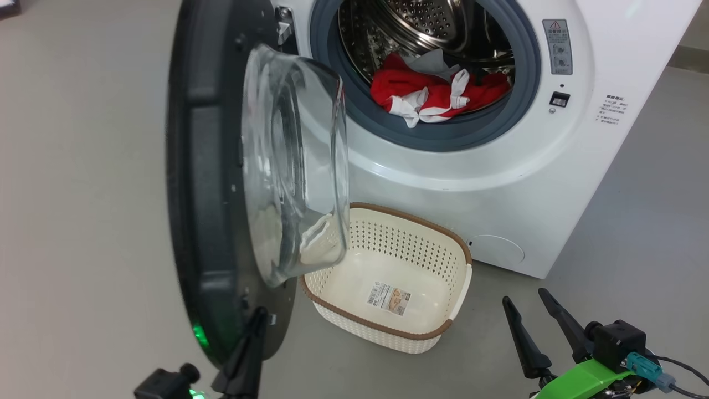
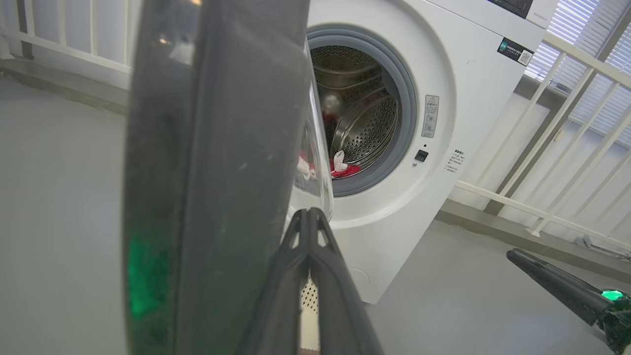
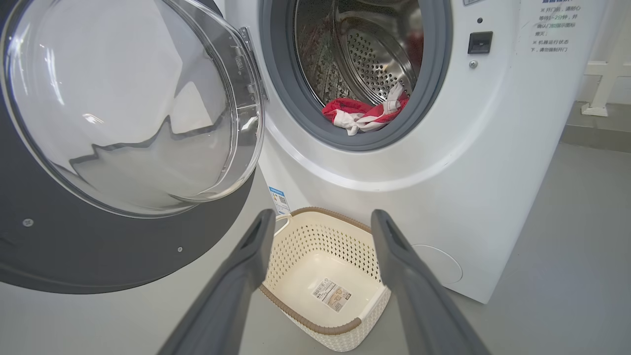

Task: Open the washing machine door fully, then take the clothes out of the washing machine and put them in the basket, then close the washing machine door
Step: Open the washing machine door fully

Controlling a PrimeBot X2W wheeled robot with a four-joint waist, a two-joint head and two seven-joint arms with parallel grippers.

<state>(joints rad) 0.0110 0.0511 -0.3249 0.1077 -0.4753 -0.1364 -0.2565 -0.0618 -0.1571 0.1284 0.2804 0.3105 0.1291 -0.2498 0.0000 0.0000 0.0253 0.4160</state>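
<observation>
Left gripper [image 2: 309, 213], fingers pressed together, sits at the door [image 1: 213, 183] edge; right gripper [image 3: 320, 222] hangs spread to the right of the basket [image 3: 296, 315].

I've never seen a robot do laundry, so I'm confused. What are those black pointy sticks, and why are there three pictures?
The sticks are the robot's fingers, two on each arm. One picture comes from a camera on its head, the other two from cameras on its wrists.

From the head you see the washing machine with its round door swung open. Red and white clothes lie in the drum. An empty cream basket sits on the floor in front.

The left gripper has its jaws shut, right at the door's edge. The right gripper waits with jaws open, holding nothing.
</observation>
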